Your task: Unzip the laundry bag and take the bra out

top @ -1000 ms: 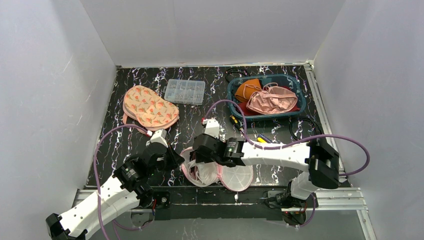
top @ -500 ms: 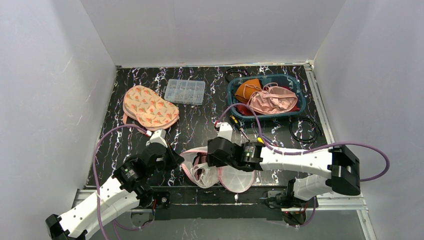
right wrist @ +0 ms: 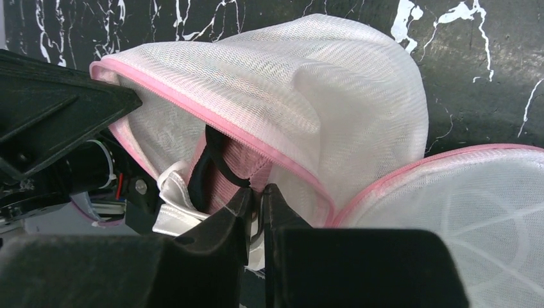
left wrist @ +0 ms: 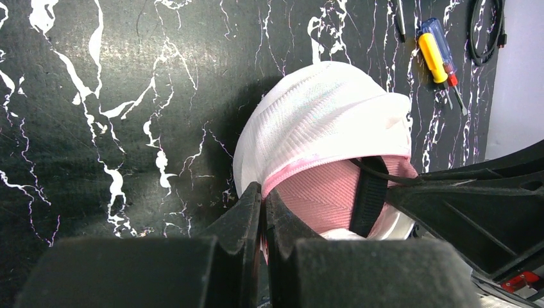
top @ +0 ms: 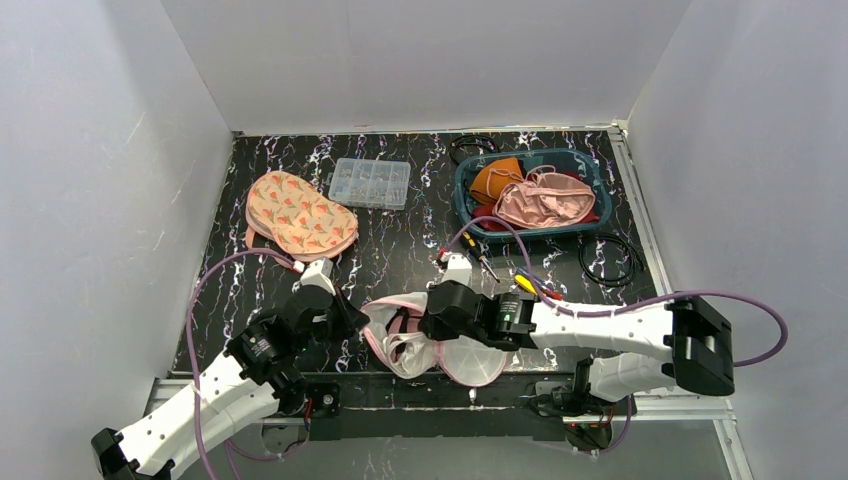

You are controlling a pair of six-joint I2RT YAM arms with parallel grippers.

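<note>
Laundry bag sits mid near edge of the bench, mouth open, lid flap lying beside it.

Left gripper: jaws closed on the bag's pink rim.

Right gripper: jaws closed, apparently on the bra just inside the mouth.

Risks:
- mesh pinched along with the bra, so the bag drags too
- black strap snagging on the rim
- left pinch slipping off the thin trim

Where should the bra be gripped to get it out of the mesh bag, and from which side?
Grip the bra at its black strap, which loops clear of the pink fabric just inside the laundry bag. Come in through the unzipped mouth; mesh covers it everywhere else.
</note>
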